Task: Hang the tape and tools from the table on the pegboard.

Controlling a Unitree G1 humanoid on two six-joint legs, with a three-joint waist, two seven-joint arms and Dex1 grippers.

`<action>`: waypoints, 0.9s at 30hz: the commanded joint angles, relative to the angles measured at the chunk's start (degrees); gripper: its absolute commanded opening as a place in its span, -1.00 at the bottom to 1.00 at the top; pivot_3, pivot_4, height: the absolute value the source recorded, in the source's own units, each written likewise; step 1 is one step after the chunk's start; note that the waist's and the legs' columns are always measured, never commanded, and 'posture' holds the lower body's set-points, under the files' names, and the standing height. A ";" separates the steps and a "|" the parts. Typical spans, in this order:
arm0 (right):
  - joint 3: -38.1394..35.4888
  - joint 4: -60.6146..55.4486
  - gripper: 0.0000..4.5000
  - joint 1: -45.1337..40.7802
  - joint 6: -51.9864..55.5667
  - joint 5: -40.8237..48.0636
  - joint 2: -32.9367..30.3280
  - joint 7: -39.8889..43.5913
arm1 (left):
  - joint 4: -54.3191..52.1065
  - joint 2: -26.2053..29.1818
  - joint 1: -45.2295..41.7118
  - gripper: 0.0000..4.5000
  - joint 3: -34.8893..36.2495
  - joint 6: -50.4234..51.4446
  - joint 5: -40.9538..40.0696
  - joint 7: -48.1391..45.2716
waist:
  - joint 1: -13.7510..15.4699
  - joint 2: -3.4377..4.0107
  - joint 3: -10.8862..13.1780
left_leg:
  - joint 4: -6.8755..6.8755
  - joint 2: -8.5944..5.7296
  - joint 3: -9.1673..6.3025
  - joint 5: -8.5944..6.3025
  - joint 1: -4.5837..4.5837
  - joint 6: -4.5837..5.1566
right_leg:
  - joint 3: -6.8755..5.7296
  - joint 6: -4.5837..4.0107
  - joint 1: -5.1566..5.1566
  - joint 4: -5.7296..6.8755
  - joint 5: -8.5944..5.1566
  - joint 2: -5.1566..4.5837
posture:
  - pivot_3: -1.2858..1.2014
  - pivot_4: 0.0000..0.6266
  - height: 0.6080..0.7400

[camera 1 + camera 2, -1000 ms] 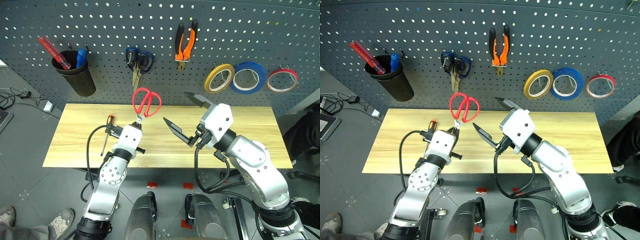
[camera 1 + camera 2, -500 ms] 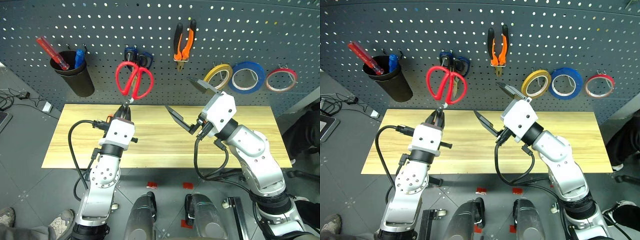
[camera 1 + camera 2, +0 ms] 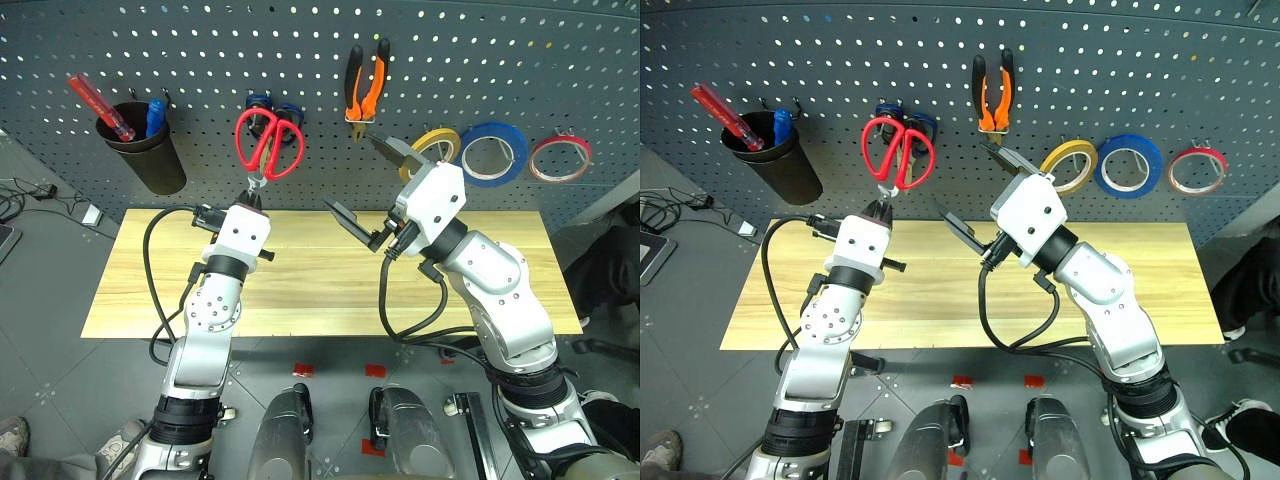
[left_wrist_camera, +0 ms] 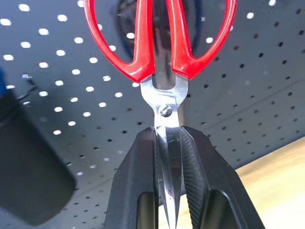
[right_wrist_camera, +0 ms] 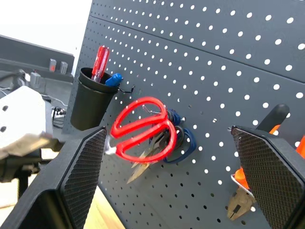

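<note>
The left claw (image 3: pixel 252 196), clamped on the red scissors (image 3: pixel 268 143), has lifted them up to the pegboard (image 3: pixel 560 60); right claw (image 3: pixel 372 185) gapes empty.

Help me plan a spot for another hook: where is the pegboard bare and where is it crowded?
Bare: the pegboard rows above the tools. Crowded: the row of black cup, blue scissors behind the red scissors, pliers and tape rolls.
</note>
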 commanded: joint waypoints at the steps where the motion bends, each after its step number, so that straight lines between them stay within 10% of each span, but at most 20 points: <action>1: 0.16 -1.71 1.00 -0.37 -1.00 -0.08 0.92 -0.23 | 1.21 0.47 -2.00 -0.83 -0.98 -2.69 0.18 -0.42 | -0.01 0.00 0.00 | 0.01 0.01 -0.01 0.00 0.00 0.00 | -0.01 0.00 0.00 0.01 0.00 0.00 | -0.11 -0.13 1.00; 8: 0.30 -1.05 1.00 -1.09 -1.28 -0.21 2.10 -0.29 | 4.86 0.27 -3.66 -0.83 -0.98 -2.48 -0.06 -0.06 | -0.05 0.00 0.00 | 0.02 0.00 0.00 0.00 0.00 0.00 | 0.00 0.00 0.00 0.01 0.00 0.00 | -0.11 -0.12 1.00; 19: 1.97 -0.80 1.00 1.28 3.21 -0.51 1.78 0.14 | 10.56 -0.07 -0.40 0.64 1.39 4.70 -5.47 -3.38 | -0.07 -0.01 -0.01 | 0.04 0.01 0.00 0.01 0.01 -0.01 | 0.00 0.00 0.00 0.04 0.00 0.00 | -0.12 -0.11 1.00; 27: 6.05 -5.24 1.00 6.06 21.09 1.37 0.33 1.18 | 17.24 6.64 -0.19 0.64 9.12 16.46 -16.06 -13.92 | -0.19 -0.06 0.00 | 0.03 0.03 0.06 0.01 0.01 0.00 | 0.00 0.00 -0.08 0.08 0.00 0.02 | -0.11 -0.02 1.00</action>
